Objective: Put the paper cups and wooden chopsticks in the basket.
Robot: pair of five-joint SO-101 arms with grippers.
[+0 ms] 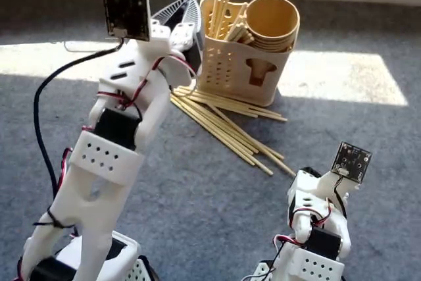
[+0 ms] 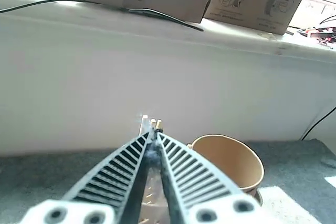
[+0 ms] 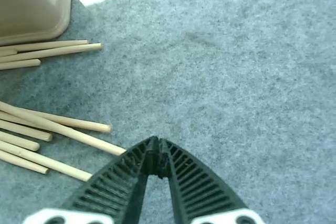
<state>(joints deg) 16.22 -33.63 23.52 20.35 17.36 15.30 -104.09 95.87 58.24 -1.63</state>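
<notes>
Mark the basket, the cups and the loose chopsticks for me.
basket [image 1: 223, 70]: high view, on its front wall, beside the handle cutout.
cups [image 1: 270, 18]: high view, on the inner wall of the top cup.
loose chopsticks [image 1: 223, 129]: high view, on the middle of the pile.

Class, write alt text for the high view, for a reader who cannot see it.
A cream basket holds stacked paper cups and upright chopsticks; loose chopsticks lie on grey carpet in front, between the white left arm and right arm.
</notes>
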